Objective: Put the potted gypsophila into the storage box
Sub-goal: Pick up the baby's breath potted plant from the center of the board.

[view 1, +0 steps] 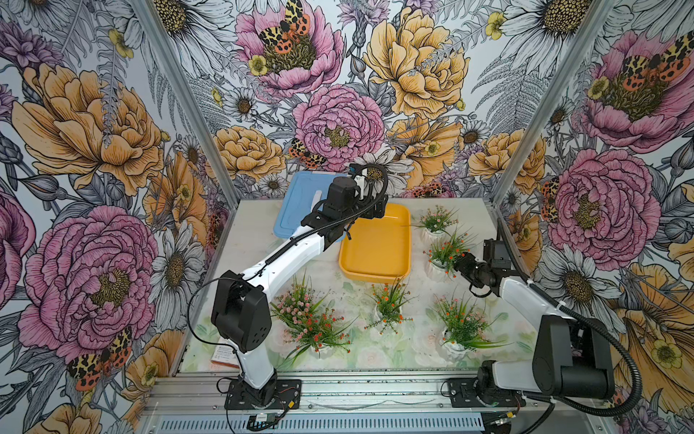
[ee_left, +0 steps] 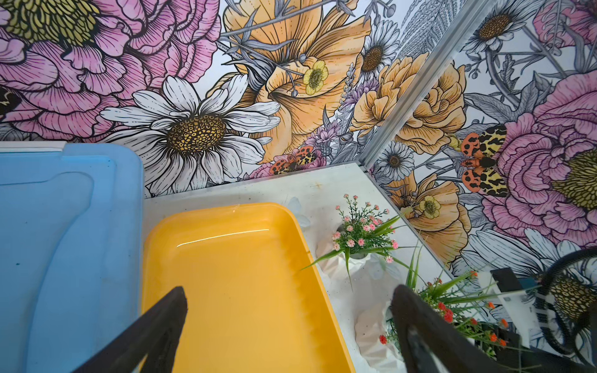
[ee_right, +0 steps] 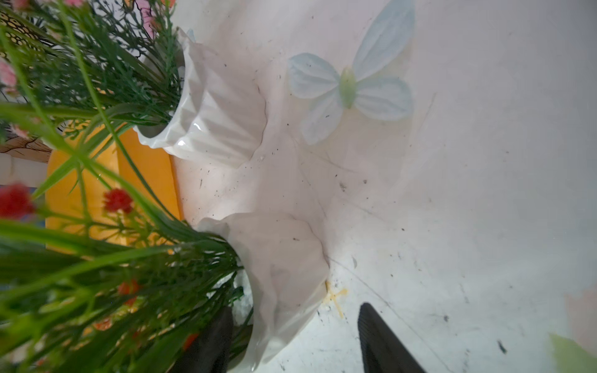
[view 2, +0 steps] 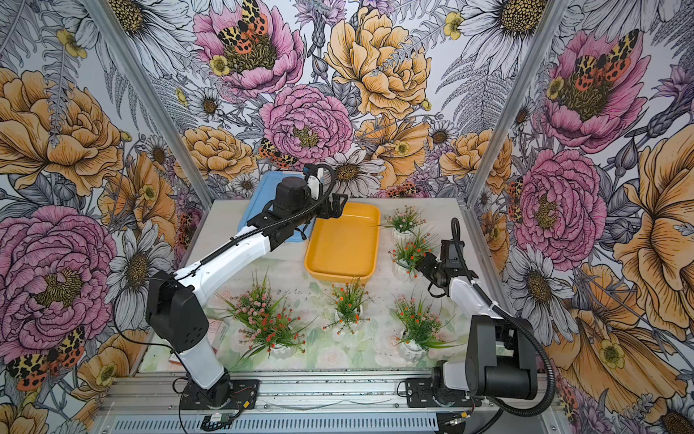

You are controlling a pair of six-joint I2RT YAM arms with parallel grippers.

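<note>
The step now is grabbing. The right hand (ee_right: pixel 295 308) is half open, with 1 finger (ee_right: pixel 213 339) inside and 1 outside the white wall of the potted gypsophila (ee_right: pixel 284 258). It does not look squeezed yet. That pot stands on the table (ee_right: pixel 452 193) at 3 o'clock from the empty storage box (view 1: pixel 375 244). The left hand (ee_left: pixel 289 290) is wide open, holding nothing, over the box's 11 o'clock corner. Next: pinch tight, lift straight up, carry toward 9 o'clock.
</note>
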